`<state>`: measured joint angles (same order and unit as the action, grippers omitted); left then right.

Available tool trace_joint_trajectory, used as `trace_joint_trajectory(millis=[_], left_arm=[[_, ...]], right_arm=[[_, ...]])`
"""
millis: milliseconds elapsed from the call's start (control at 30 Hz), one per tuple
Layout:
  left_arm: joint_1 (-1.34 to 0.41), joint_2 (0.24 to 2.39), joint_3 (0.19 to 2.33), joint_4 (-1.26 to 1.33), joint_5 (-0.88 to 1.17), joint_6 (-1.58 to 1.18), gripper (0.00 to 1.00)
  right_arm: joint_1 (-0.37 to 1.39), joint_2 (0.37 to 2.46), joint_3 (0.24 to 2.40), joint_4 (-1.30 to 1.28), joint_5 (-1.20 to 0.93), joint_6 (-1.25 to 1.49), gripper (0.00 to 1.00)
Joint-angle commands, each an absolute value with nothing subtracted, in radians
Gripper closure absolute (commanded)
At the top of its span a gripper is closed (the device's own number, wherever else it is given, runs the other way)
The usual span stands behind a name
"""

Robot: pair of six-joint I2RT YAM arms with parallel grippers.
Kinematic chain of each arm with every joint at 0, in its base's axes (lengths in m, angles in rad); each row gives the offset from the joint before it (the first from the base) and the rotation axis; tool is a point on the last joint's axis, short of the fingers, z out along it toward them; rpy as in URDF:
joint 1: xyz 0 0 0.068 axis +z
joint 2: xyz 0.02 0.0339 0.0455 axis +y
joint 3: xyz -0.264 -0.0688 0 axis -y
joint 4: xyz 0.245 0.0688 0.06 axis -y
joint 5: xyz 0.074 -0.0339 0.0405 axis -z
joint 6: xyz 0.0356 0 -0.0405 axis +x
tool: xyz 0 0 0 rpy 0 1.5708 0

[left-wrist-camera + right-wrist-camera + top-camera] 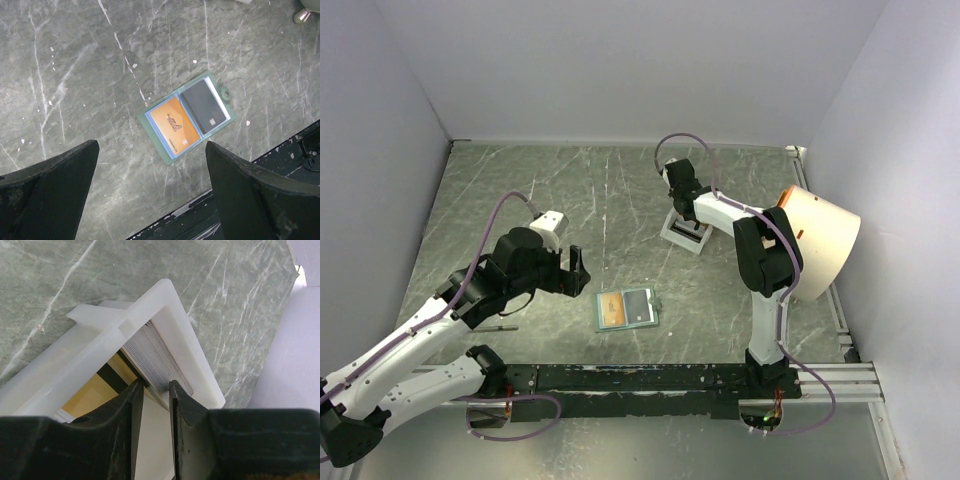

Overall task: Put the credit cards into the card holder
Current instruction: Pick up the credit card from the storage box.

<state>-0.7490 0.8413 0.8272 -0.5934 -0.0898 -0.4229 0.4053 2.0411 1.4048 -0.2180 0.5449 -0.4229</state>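
Note:
The card holder lies open and flat on the marble table near the front. In the left wrist view the card holder shows an orange credit card in its left half and a dark one in its right half. My left gripper hovers open just left of it, jaws wide and empty. My right gripper reaches down into the white tray. Its jaws stand narrow at the end of a stack of credit cards. Whether they pinch a card is not clear.
A yellow card with a black stripe lies in the tray beside the stack. A pale cone-shaped shade sits by the right arm's elbow. A black rail runs along the table's near edge. White walls close in the left, back and right.

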Motion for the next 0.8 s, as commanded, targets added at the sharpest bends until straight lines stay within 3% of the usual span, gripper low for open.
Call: trace_joint_trajectory(millis=[0, 767], left_arm=[[-0.755, 0.838, 0.828, -0.592, -0.109, -0.414, 0.01], [-0.755, 0.825, 0.825, -0.592, -0.109, -0.417, 0.01]], right_arm=[[0.401, 2.026, 1.386, -0.159, 0.574, -0.45, 0.74], [0.401, 1.987, 1.422, -0.185, 0.554, -0.461, 0.92]])
